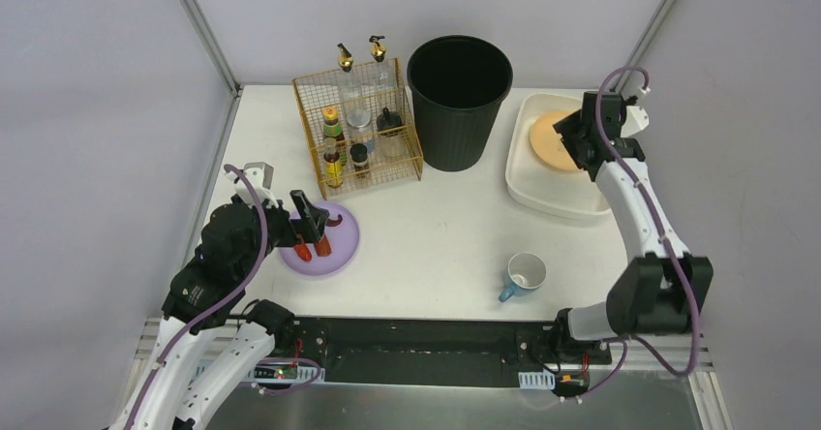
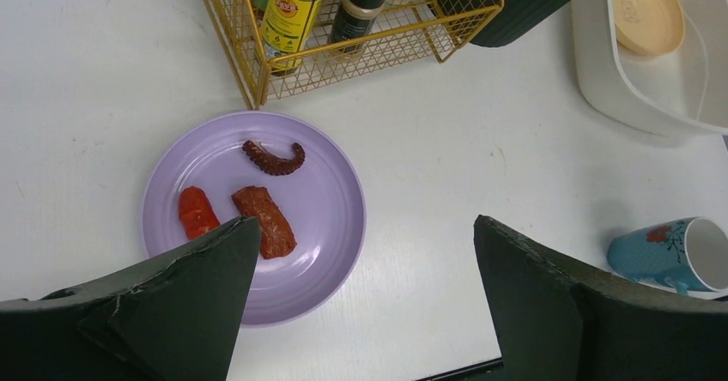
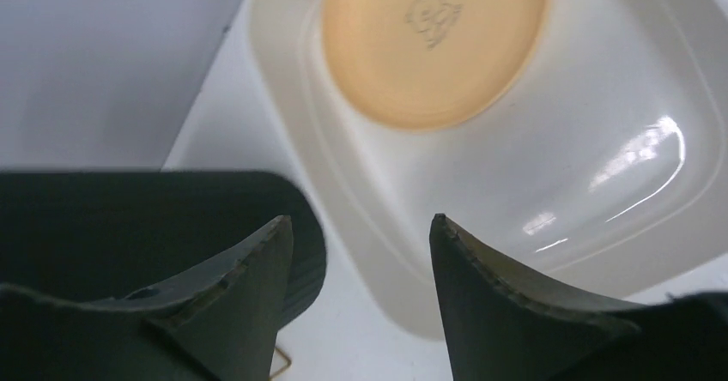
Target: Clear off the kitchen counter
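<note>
Spread-open left gripper (image 2: 365, 224) over purple plate (image 2: 330, 188) holding tentacle (image 2: 275, 161) and two red pieces (image 2: 266, 220), gold rack (image 2: 250, 65) behind, blue mug (image 2: 657, 250) right

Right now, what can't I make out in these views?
1. Top view: the bin is too dark inside to show any contents.
2. Top view: the left gripper covers part of the purple plate and its food.
3. Left wrist view: the bottles are cut off by the top edge; the mug by the right edge.
4. Right wrist view: the tub runs past the frame edges.
</note>
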